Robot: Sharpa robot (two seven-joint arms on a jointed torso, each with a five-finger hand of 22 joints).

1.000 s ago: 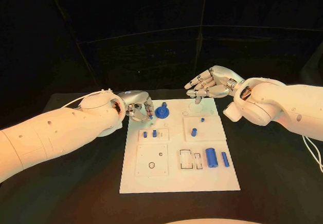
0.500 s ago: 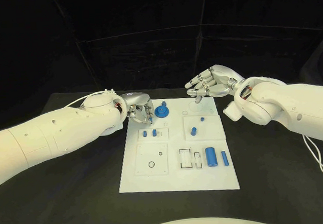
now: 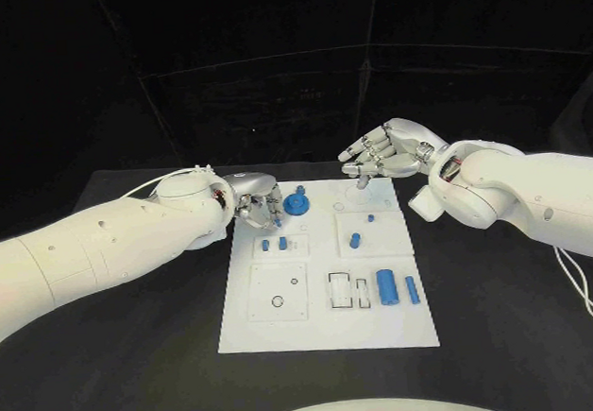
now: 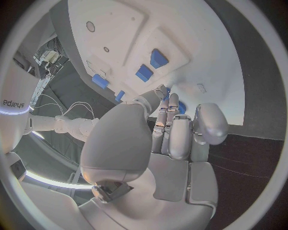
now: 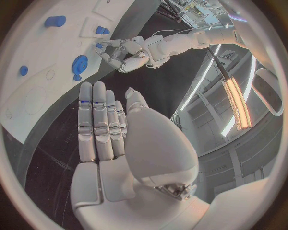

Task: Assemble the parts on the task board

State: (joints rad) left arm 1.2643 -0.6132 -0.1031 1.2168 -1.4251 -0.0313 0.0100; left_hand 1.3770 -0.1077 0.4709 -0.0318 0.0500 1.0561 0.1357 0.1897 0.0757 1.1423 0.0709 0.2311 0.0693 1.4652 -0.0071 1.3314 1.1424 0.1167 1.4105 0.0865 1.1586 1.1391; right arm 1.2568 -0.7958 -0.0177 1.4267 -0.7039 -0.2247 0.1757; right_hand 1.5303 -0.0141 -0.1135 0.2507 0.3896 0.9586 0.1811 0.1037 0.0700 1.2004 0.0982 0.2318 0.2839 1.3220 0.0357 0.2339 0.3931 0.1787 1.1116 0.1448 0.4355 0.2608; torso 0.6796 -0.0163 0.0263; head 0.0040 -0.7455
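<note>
The white task board (image 3: 326, 331) lies in the middle of the black table. A blue gear-like part (image 3: 298, 204) sits at its far left corner, also seen as the gear (image 5: 79, 63) in the right wrist view. My left hand (image 3: 260, 206) is right beside it with fingers curled in. A bit of blue (image 4: 180, 108) shows behind the fingers (image 4: 171, 124), and whether they grip it is hidden. My right hand (image 3: 388, 154) hovers over the board's far edge with its fingers (image 5: 96, 120) straight and nothing in it.
Two small blue blocks (image 3: 275, 245) stand on the left tile and two blue pegs (image 3: 357, 242) on the right tile. A blue cylinder (image 3: 387, 287) and a thin blue bar (image 3: 413, 291) lie near the right edge. Bare black table (image 3: 144, 368) surrounds the board.
My left hand has edged slightly toward the gear. The right hand and the parts stay where they were.
</note>
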